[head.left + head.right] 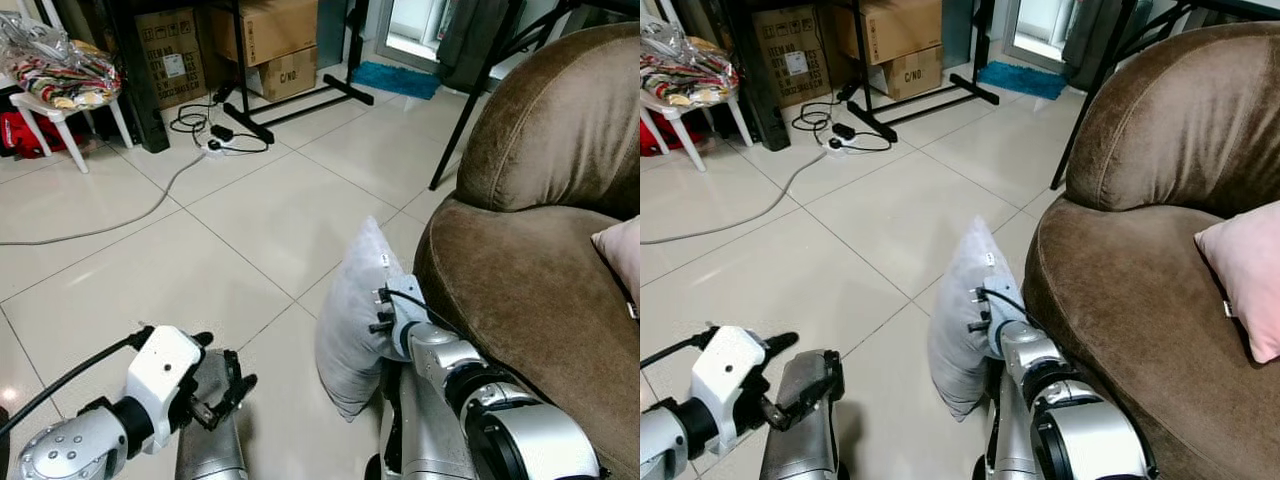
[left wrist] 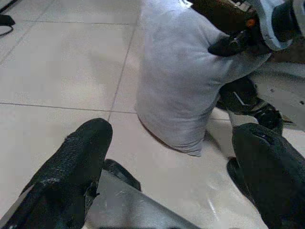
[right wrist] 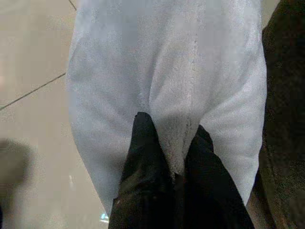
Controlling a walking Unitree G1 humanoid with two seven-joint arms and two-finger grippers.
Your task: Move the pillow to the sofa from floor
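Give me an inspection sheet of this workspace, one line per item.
Surface: pale tiled floor, glossy.
Job's things: grey pillow upright beside the brown sofa, its lower corner near the floor; contact unclear.
Clutter: pink cushion on the sofa; boxes, white chair with bagged cloth, blue mat.
Grippers: right gripper pinching a fold of the pillow, jaws shut; left gripper low over the floor, jaws open, empty.
Cables: power strip with cords, one trailing across the floor.
Surroundings: black stand legs.
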